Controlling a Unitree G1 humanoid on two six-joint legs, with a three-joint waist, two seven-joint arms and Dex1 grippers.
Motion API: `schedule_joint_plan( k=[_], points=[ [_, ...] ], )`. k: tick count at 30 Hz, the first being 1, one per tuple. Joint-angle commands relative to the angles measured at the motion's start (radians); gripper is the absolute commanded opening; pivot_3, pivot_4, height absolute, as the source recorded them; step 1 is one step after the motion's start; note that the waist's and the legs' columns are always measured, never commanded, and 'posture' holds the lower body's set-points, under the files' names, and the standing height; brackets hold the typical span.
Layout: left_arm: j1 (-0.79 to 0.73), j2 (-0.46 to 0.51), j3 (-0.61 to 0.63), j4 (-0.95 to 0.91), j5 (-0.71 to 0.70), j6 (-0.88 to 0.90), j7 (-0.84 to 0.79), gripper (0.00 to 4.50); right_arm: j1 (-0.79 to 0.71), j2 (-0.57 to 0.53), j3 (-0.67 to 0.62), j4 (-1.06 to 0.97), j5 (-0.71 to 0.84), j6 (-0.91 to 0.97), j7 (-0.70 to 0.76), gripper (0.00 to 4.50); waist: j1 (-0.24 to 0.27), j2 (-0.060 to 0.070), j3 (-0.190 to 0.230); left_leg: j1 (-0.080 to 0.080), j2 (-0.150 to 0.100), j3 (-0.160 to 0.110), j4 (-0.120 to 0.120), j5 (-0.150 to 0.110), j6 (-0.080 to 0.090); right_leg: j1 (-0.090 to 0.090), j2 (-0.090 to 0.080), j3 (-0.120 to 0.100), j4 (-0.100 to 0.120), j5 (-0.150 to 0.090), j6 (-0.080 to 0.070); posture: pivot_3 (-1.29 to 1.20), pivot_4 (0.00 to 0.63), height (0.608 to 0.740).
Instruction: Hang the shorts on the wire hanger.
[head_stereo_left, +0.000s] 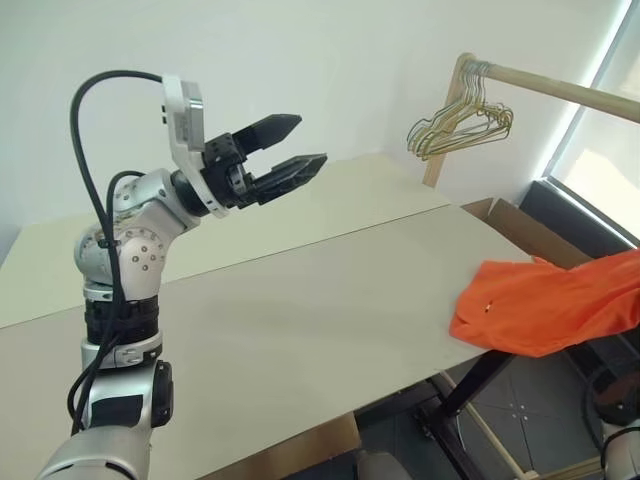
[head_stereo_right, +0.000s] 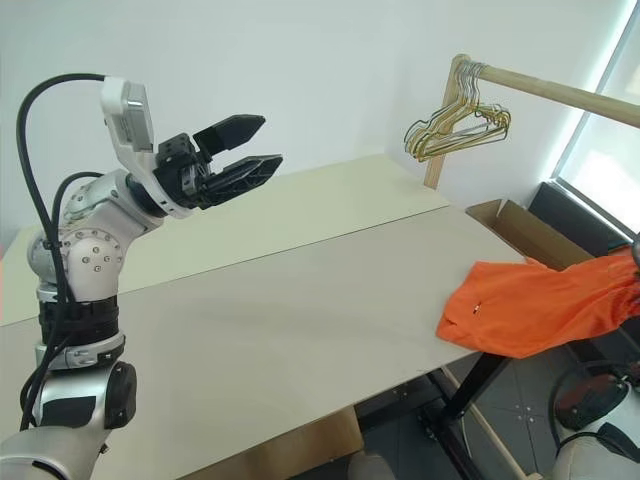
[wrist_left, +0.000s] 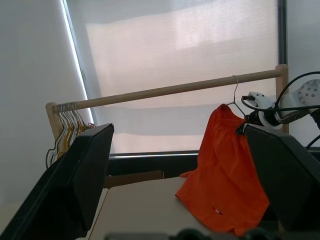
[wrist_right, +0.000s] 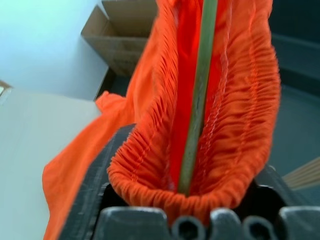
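Left gripper is raised over the tabletop, jaws spread wide with nothing between them, aimed toward 3 o'clock in the head view. The shorts drape off the tabletop's edge at 3 o'clock, the rest rising toward the wooden rail.

In the left wrist view the wire hanger hooks on that rail with the shorts' waistband up at it. The right gripper sits against the fabric. In the right wrist view the gathered waistband bunches between its jaws, with a wire of the hanger running down through the opening. Jaws look part open; can't tell whether they are gripping the cloth.

Judgement: the step is seating the waistband on the wire and letting go. Do it well: open fully before pulling back, and withdraw straight so the fingers don't drag the elastic off the hanger. The tail on the tabletop could tug it sideways. Pale gold hangers bunch at the rail's other end, not involved.
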Motion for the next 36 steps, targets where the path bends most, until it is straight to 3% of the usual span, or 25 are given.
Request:
schedule_joint_plan(
  k=[1,4,12,16,21,25,30,33,36],
  points=[
    [0.001,0.023,0.009,-0.025,-0.016,0.006,0.000,4.50,0.005,0.017,0.010,-0.101,-0.021,-0.057,0.005,3.61,-0.001,0.000,0.000,0.000,0.000,0.000,0.000,0.000,0.000,0.000,0.000,0.000,0.000,0.000,0.000,-0.25,0.000,0.740],
    [0.003,0.029,0.006,-0.027,-0.017,0.009,-0.004,4.50,0.018,0.039,0.017,-0.137,-0.048,-0.073,-0.003,4.44,-0.001,0.000,0.000,0.000,0.000,0.000,0.000,0.000,0.000,0.000,0.000,0.000,0.000,0.000,0.000,-0.25,0.000,0.740],
    [0.000,0.037,0.003,-0.026,-0.018,0.012,-0.009,4.50,0.105,0.085,0.117,-0.283,-0.203,-0.307,-0.103,4.44,0.010,0.000,0.000,0.003,0.000,0.000,0.000,0.000,0.000,-0.002,-0.001,0.000,0.000,0.000,0.000,-0.25,0.000,0.740],
    [-0.006,0.040,0.000,-0.016,-0.013,0.013,-0.016,4.50,0.157,0.104,0.231,-0.356,-0.329,-0.548,-0.182,4.44,0.009,0.000,0.001,0.005,0.000,0.000,0.000,0.000,0.000,-0.002,-0.001,0.001,0.000,0.000,0.000,-0.25,0.000,0.740],
    [0.002,0.062,-0.006,-0.006,0.010,0.008,-0.021,4.50,0.219,0.117,0.340,-0.428,-0.402,-0.879,-0.173,4.44,0.007,-0.001,0.002,0.007,0.000,0.000,-0.001,-0.001,-0.001,-0.002,-0.001,0.002,0.000,0.000,0.001,-0.23,0.000,0.740],
    [0.037,0.073,0.000,-0.023,0.025,-0.002,-0.002,4.50,0.213,0.122,0.447,-0.509,-0.319,-1.032,0.008,4.44,0.006,-0.001,0.003,0.008,0.000,0.000,-0.001,-0.001,-0.001,-0.001,0.000,0.002,0.000,0.000,0.001,-0.20,0.000,0.740],
    [0.144,0.077,0.027,-0.085,0.086,-0.083,0.050,4.50,0.181,0.144,0.593,-0.584,-0.076,-1.019,0.324,4.44,0.011,-0.005,0.006,0.009,0.000,-0.001,-0.001,-0.001,-0.001,-0.001,0.000,0.002,0.000,0.000,0.000,-0.14,0.000,0.740],
    [0.233,0.119,0.028,-0.149,0.121,-0.094,0.065,4.50,0.163,0.155,0.673,-0.564,0.039,-0.976,0.479,4.44,0.033,-0.010,0.010,0.009,0.000,-0.001,-0.002,-0.001,-0.001,-0.001,0.000,0.001,0.000,0.000,0.000,-0.08,0.000,0.740],
    [0.322,0.157,0.034,-0.214,0.129,-0.090,0.074,4.50,0.159,0.169,0.749,-0.519,0.052,-1.012,0.573,4.44,0.073,-0.013,0.015,0.008,0.000,-0.002,-0.003,-0.001,-0.002,-0.003,-0.001,0.001,0.000,0.001,-0.001,-0.03,0.000,0.740]
  ],
)
